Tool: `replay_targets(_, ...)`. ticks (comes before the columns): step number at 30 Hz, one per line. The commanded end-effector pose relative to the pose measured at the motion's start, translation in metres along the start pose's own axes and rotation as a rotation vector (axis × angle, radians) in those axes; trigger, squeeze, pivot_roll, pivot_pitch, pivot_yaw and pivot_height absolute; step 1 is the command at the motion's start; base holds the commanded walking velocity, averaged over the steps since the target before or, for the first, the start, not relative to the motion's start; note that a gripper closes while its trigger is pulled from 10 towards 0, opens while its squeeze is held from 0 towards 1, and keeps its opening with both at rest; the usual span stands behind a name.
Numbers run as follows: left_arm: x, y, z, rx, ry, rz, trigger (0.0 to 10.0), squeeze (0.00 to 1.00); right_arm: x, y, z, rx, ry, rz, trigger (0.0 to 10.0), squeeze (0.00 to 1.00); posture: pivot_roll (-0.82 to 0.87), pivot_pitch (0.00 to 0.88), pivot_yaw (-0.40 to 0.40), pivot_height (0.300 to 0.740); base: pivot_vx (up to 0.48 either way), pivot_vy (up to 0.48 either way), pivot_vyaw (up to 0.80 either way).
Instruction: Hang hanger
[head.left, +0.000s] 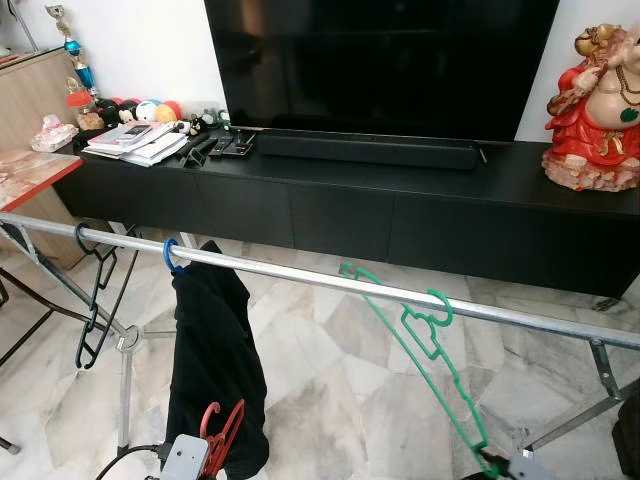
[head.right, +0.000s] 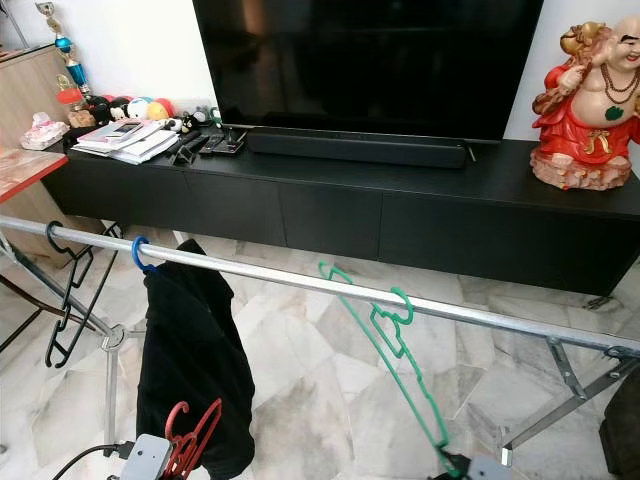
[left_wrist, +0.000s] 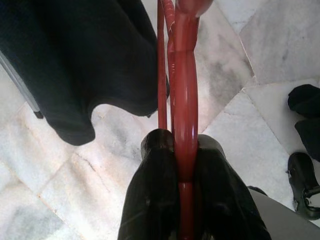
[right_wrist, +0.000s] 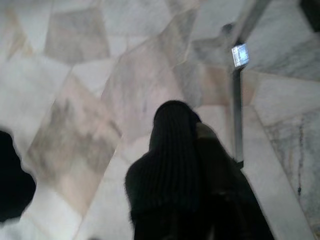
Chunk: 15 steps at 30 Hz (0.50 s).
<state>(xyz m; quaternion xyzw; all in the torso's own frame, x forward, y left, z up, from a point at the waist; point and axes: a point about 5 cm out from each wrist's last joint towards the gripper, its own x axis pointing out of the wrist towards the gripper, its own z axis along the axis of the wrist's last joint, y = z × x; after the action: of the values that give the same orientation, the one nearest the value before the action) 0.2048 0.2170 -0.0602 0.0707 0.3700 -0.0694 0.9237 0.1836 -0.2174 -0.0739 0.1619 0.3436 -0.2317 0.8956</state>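
Note:
A silver clothes rail (head.left: 300, 278) runs across in front of me. A green hanger (head.left: 420, 345) has its hook (head.left: 440, 300) over the rail and hangs strongly tilted. Its lower end reaches my right gripper (head.left: 492, 466), which is shut on nothing at the bottom edge; in the right wrist view the fingers (right_wrist: 175, 150) are pressed together. My left gripper (left_wrist: 182, 137) is shut on a red hanger (left_wrist: 185, 90), held low (head.left: 225, 430) in front of a black garment (head.left: 215, 360). That garment hangs from a blue hanger (head.left: 170, 257).
An empty black hanger (head.left: 95, 300) hangs at the rail's left end. Rack legs (head.left: 125, 380) and a brace (head.left: 600, 370) stand below the rail. Behind are a black TV console (head.left: 400, 210), a TV, and a red statue (head.left: 600, 110). Dark shoes (left_wrist: 305, 125) lie on the marble floor.

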Motion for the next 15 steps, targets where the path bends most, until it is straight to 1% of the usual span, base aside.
replay_targets(1, -0.002, 0.002, -0.006, -0.005, 0.022, 0.008, 10.0, 0.00, 0.000, 0.001, 0.003, 0.048, -0.027, -0.001, 10.0, 0.00, 0.04, 0.039, 0.062, 0.740, 0.000, 0.000, 0.00)
replay_targets(3, -0.002, 0.002, -0.007, -0.005, 0.029, 0.005, 10.0, 0.00, -0.001, -0.004, 0.001, 0.185, -0.038, -0.036, 10.0, 0.00, 0.03, 0.041, 0.063, 0.740, 0.000, 0.000, 0.00)
replay_targets(5, -0.002, 0.001, -0.008, -0.004, 0.032, 0.005, 10.0, 0.00, -0.002, -0.006, 0.001, 0.216, -0.043, -0.044, 10.0, 0.00, 0.03, 0.040, 0.062, 0.740, 0.000, 0.000, 0.00)
replay_targets(7, -0.003, 0.002, -0.009, -0.003, 0.038, 0.006, 10.0, 0.00, -0.002, -0.007, 0.002, 0.266, -0.073, -0.032, 10.0, 0.00, 0.04, 0.041, 0.062, 0.740, 0.000, 0.000, 0.00)
replay_targets(9, -0.003, 0.002, -0.010, -0.004, 0.040, 0.009, 10.0, 0.00, -0.003, -0.003, 0.007, 0.290, -0.119, 0.011, 10.0, 0.00, 0.04, 0.041, 0.062, 0.740, 0.000, 0.000, 0.00)
replay_targets(10, -0.004, 0.003, -0.011, -0.005, 0.044, 0.011, 10.0, 0.00, -0.003, 0.004, 0.010, 0.313, -0.155, 0.074, 10.0, 0.00, 0.03, 0.042, 0.062, 0.740, 0.000, 0.000, 0.00)
replay_targets(11, -0.004, 0.004, -0.012, -0.006, 0.047, 0.013, 10.0, 0.00, -0.004, 0.007, 0.010, 0.321, -0.164, 0.103, 10.0, 0.00, 0.03, 0.042, 0.062, 0.740, 0.000, 0.000, 0.00)
replay_targets(12, -0.004, 0.004, -0.012, -0.006, 0.047, 0.013, 10.0, 0.00, -0.004, 0.007, 0.010, 0.321, -0.164, 0.103, 10.0, 0.00, 0.03, 0.042, 0.062, 0.740, 0.000, 0.000, 0.00)
replay_targets(13, -0.004, 0.004, -0.013, -0.006, 0.053, 0.014, 10.0, 0.00, -0.005, 0.012, 0.009, 0.332, -0.166, 0.152, 10.0, 0.00, 0.03, 0.042, 0.062, 0.740, 0.000, 0.000, 0.00)
replay_targets(15, -0.005, 0.004, -0.014, -0.006, 0.057, 0.015, 10.0, 0.00, -0.005, 0.013, 0.003, 0.313, -0.116, 0.147, 10.0, 0.00, 0.03, 0.041, 0.062, 0.740, 0.000, 0.000, 0.00)
